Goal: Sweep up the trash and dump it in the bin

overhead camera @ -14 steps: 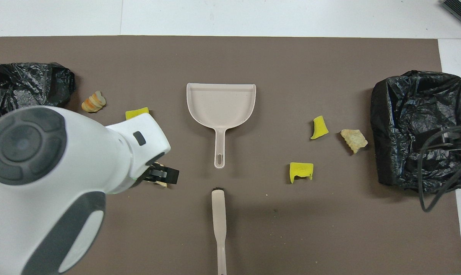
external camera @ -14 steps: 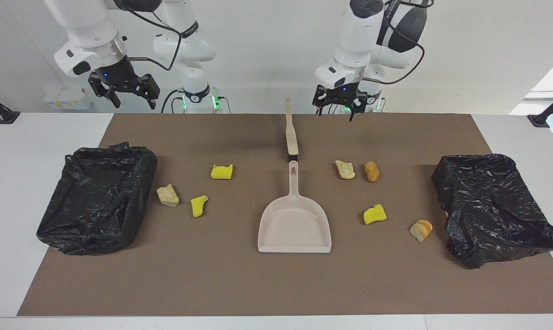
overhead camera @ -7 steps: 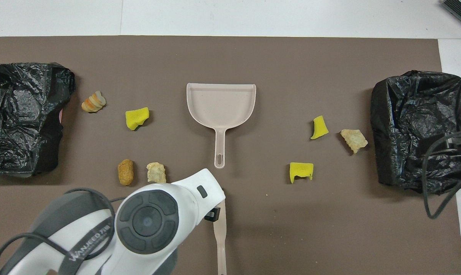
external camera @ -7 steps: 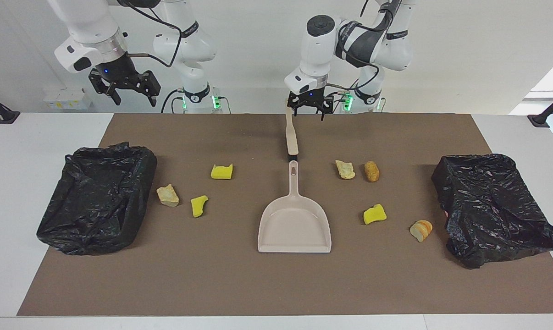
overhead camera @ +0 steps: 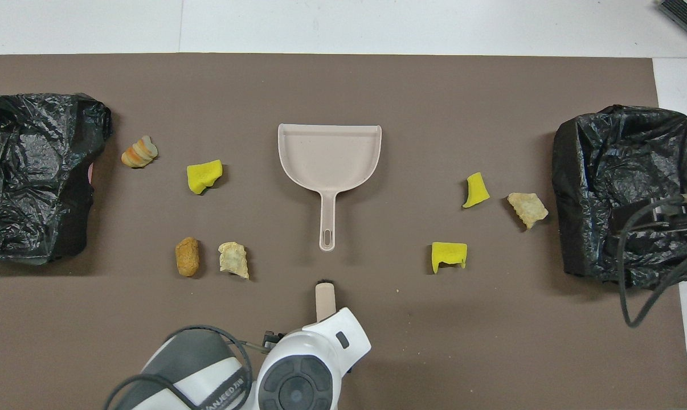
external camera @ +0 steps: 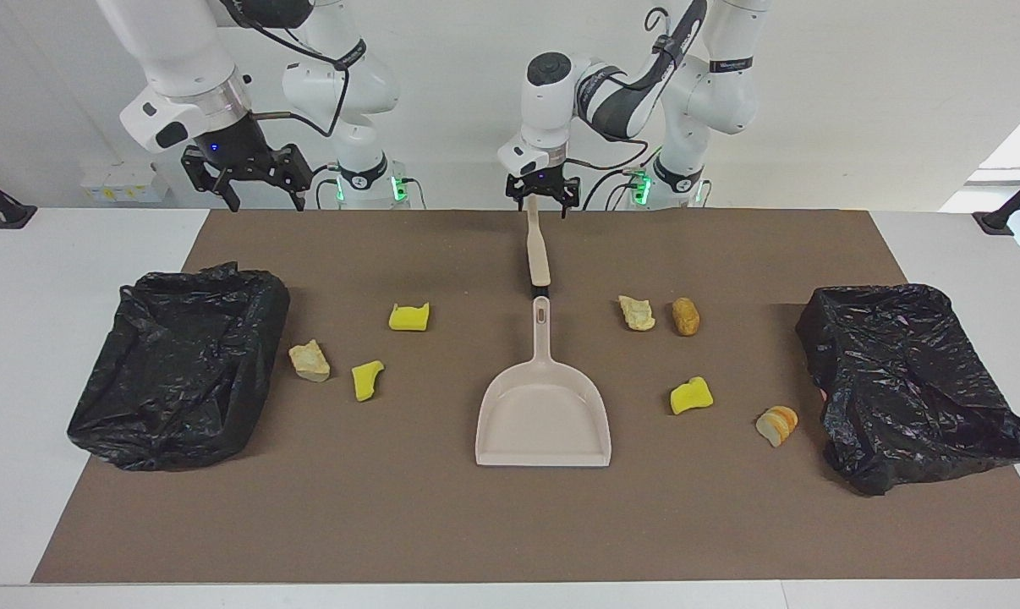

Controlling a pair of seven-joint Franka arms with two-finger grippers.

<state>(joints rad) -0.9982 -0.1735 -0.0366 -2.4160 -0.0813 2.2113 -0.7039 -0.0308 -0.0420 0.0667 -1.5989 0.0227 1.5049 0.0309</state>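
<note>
Table stock, read across the facing view from the right arm's end to the left arm's end.

- Right gripper (external camera: 258,188) – raised high by the bin at the right arm's end, fingers apart, holding nothing.
- Black-bagged bin (external camera: 180,364) – at the right arm's end of the mat.
- Trash beside it: beige lump (external camera: 309,361), yellow sponge chunk (external camera: 366,380), second yellow chunk (external camera: 409,317) nearer the robots. All loose on the mat.
- Brush (external camera: 538,254) – lying flat mid-table, handle toward the robots; its head is just short of the dustpan's handle.
- Left gripper (external camera: 542,196) – over the brush's handle end, fingers apart; whether they touch the handle cannot be told.
- Dustpan (external camera: 544,414) – beige, mouth turned away from the robots, nothing in it.
- Trash toward the left arm's end: pale lump (external camera: 637,313) and brown lump (external camera: 685,316) side by side; yellow chunk (external camera: 691,396); orange-striped piece (external camera: 776,425) just beside the second bin.
- Second black-bagged bin (external camera: 907,381) – at the left arm's end.
</note>
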